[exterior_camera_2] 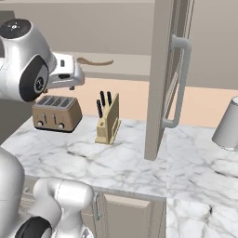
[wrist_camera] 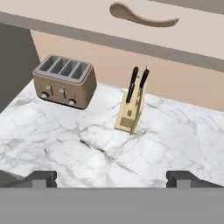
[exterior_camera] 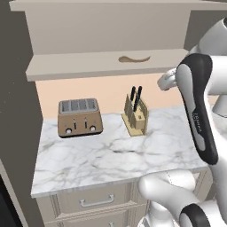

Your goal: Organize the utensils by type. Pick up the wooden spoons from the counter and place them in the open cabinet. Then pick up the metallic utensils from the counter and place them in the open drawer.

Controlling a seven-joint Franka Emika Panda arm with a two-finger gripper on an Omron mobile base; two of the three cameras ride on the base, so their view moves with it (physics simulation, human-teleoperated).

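Hand [wrist_camera: 112, 178] is standing wide apart, its two dark fingertips [wrist_camera: 40, 178] showing near opposite sides at the bottom of the hand view, with nothing between them and nothing touched. It is hovering above the white marble worktop [exterior_camera: 111, 159], well apart from everything on it. One wooden spoon [wrist_camera: 142, 16] is lying flat on the inner shelf of the open cabinet [exterior_camera: 106, 62], its bowl toward the left in the hand view. Below the shelf, a brown four-slot toaster [exterior_camera: 80, 117] is sitting on the worktop near the back wall, and a pale wooden knife block [exterior_camera: 135, 116] with black handles is standing to its right, apart from it. In the right base view the cabinet's tall panelled door [exterior_camera_2: 162, 79] is hanging open with its long silver bar handle [exterior_camera_2: 179, 83] facing out; beyond it, at the right edge, a pale grey rounded thing [exterior_camera_2: 228, 125], possibly an appliance, is resting on the worktop.
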